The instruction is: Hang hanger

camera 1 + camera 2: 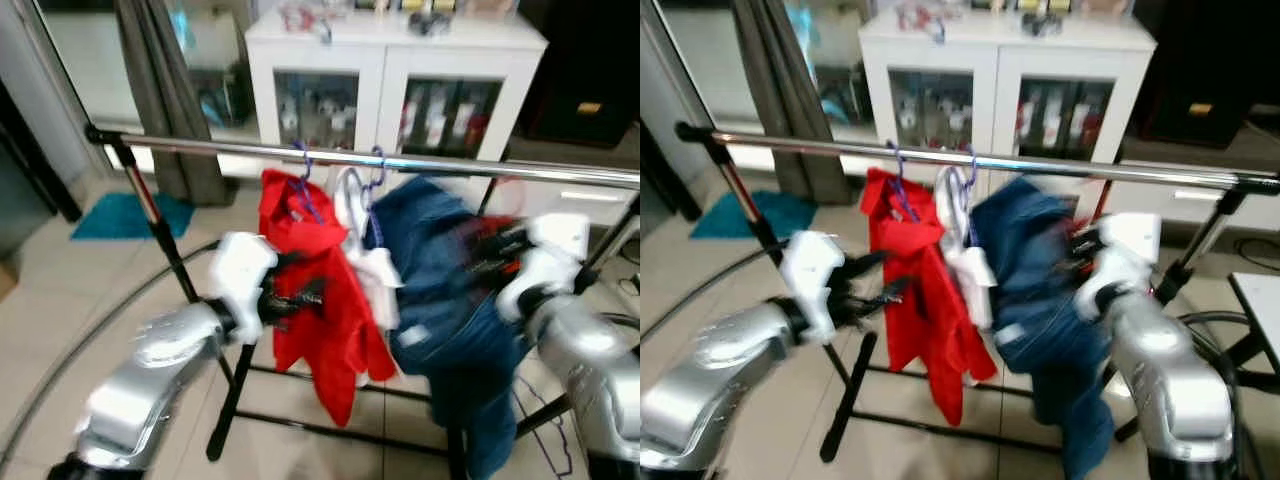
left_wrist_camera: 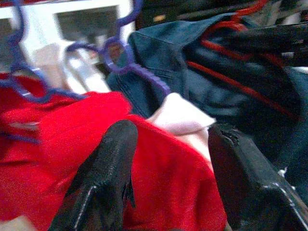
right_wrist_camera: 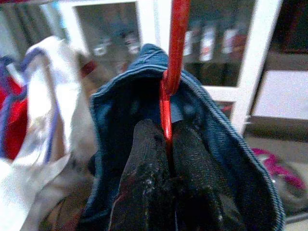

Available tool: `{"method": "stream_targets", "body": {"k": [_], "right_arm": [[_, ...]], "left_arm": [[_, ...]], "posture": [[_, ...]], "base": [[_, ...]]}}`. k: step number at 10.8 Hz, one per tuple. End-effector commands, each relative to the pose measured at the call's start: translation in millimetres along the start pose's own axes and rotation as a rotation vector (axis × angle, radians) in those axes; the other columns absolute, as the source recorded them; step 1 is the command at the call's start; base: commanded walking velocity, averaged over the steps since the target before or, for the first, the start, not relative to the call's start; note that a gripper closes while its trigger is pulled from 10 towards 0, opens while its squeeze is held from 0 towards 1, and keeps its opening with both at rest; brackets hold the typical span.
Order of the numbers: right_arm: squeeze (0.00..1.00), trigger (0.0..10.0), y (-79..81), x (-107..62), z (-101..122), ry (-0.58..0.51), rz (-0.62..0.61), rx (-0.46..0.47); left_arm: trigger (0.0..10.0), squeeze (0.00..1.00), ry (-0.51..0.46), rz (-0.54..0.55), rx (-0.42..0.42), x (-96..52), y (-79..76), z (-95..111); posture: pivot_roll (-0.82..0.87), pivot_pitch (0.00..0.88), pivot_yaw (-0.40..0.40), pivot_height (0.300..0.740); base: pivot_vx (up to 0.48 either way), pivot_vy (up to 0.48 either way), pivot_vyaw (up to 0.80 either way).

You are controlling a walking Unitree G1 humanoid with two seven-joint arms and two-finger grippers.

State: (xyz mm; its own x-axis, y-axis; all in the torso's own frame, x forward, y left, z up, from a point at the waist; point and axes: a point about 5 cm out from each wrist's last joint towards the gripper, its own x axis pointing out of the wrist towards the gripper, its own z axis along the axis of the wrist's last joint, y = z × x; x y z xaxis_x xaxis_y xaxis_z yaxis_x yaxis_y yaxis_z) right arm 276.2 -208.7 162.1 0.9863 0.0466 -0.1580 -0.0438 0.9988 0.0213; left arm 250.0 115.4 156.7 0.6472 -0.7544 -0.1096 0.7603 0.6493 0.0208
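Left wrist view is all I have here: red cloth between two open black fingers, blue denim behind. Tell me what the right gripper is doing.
Observer: The right gripper is shut on the red hanger that carries the blue denim garment.
Operator: Confirm whether that hanger is on the rail.
Observer: I cannot tell. In the right wrist view its red neck rises out of the top of the picture, and its hook is not visible at the rail.
Operator: Report what already hangs there.
Observer: A red garment and a white garment, each on a purple hanger hooked over the rail, to the robot's left of the denim.
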Motion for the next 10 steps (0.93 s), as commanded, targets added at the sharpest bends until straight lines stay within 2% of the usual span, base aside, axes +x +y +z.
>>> {"method": "stream_targets", "body": {"k": [1, 3, 5, 8, 10], "right_arm": [[0.00, 10.0, 3.5, 2.9, 19, -0.098, 0.002, -0.007], [0.00, 10.0, 3.6, 23.1, 26, -0.090, -0.024, -0.024], [0.00, 10.0, 4.1, 50.4, 22, -0.014, -0.051, -0.053], [0.00, 10.0, 2.5, 81.9, 24, 0.033, -0.061, 0.017], [0.00, 10.0, 1.9, 93.7, 21, 0.065, -0.060, 0.048]], "left_arm": [[10.0, 0.00, -0.013, -0.023, -0.001, 0.0, 0.0, 3], [10.0, 0.00, -0.015, -0.201, -0.039, 9.2, -16.2, 6], [10.0, 0.00, 0.014, -0.336, -0.022, 12.9, -24.8, 7], [10.0, 0.00, -0.045, -0.249, 0.018, 17.9, -8.4, 21], [10.0, 0.00, -0.050, -0.248, 0.020, 18.8, -5.6, 24]], "posture": [[-0.01, 0.000, 0.004, 0.740], [-0.01, 0.000, -0.006, 0.740], [-0.01, 0.000, -0.001, 0.740], [0.00, 0.000, 0.009, 0.740], [0.01, 0.000, 0.011, 0.740]], "base": [[0.000, 0.000, 0.00], [0.000, 0.000, 0.00], [0.000, 0.000, 0.00], [0.000, 0.000, 0.00], [0.000, 0.000, 0.00]]}}
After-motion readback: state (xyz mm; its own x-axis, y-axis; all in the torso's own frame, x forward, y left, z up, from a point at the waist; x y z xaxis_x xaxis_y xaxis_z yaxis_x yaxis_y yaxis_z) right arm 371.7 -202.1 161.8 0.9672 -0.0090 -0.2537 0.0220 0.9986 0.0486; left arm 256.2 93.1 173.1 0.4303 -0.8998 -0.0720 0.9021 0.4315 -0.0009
